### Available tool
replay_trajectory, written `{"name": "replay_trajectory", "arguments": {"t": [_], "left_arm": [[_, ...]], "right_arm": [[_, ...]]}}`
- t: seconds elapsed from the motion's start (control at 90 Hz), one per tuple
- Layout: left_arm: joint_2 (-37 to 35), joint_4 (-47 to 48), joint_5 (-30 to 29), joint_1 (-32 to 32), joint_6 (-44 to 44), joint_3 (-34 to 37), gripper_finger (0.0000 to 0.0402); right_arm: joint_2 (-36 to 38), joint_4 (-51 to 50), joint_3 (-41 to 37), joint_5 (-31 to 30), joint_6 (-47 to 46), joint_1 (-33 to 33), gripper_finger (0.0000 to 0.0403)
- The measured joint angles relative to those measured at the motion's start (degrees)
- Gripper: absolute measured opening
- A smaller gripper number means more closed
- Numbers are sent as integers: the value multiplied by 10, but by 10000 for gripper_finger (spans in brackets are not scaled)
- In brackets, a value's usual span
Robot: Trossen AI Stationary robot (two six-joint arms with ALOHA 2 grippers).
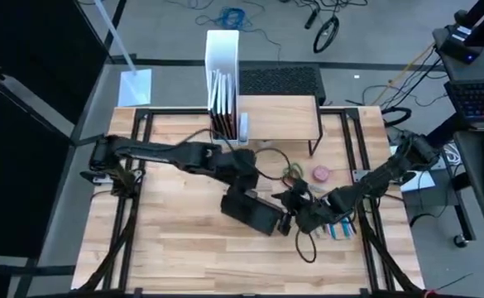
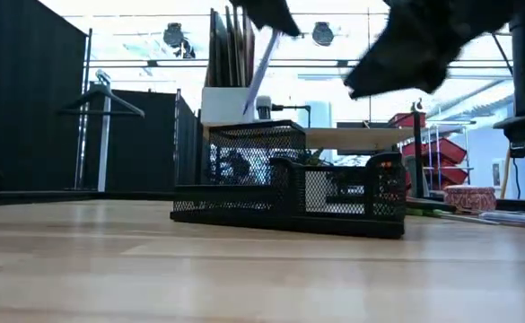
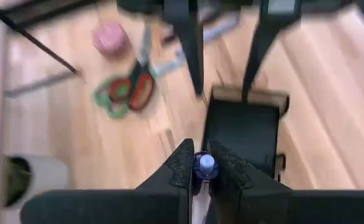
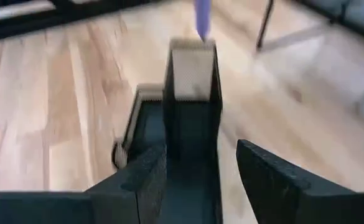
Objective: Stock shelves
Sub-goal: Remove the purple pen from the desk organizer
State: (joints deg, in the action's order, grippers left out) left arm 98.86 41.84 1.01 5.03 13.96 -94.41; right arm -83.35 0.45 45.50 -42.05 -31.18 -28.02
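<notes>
— Left gripper (image 3: pixel 200 168) fingers pinch a thin pen with blue-white cap (image 3: pixel 206 164), above the black mesh organizer tray (image 1: pixel 254 211).

— And right gripper (image 4: pixel 200 168)?

— Parted, empty, over this tray. Light-wood riser shelf (image 1: pixel 279 116) stands behind, on the wooden table (image 1: pixel 167 248).

Robotics lab: floor cables (image 1: pixel 233 16), laptops (image 1: pixel 477 95).

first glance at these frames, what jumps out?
Both arms meet mid-table over the black mesh organizer. The left pincer is shut on a blue-tipped pen above it; the right pincer is open at its edge. The wood-topped riser stands at the back beside the white file box.
</notes>
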Motion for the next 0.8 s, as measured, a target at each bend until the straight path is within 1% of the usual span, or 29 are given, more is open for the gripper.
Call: {"name": "replay_trajectory", "arguments": {"t": [0.1,0.178,0.267,0.333,0.467,0.533,0.6,0.656,0.711,0.778,0.8], "left_arm": [[-19,-43,1,6,0,0,17],[-25,-59,8,12,-1,0,17],[-25,-77,16,20,-1,0,17],[-24,-83,15,24,-2,0,17],[-24,-108,18,30,-1,0,17],[-24,-120,19,30,-1,0,17],[-24,-129,19,30,-1,0,17],[-24,-130,19,30,-1,0,17],[-24,-125,17,30,-1,0,17],[-24,-118,13,28,0,0,18],[-24,-116,13,28,-2,0,18]], "right_arm": [[0,116,0,0,119,28,176],[0,206,0,0,210,48,176],[0,282,0,5,287,66,176],[0,307,0,13,308,76,176],[-1,312,0,101,301,94,174],[-3,311,0,115,295,96,165],[-3,311,0,113,295,96,149],[-3,312,0,109,300,96,125],[-3,308,0,107,304,96,89],[-3,298,0,109,308,95,37],[-3,295,0,110,313,95,25]]}}
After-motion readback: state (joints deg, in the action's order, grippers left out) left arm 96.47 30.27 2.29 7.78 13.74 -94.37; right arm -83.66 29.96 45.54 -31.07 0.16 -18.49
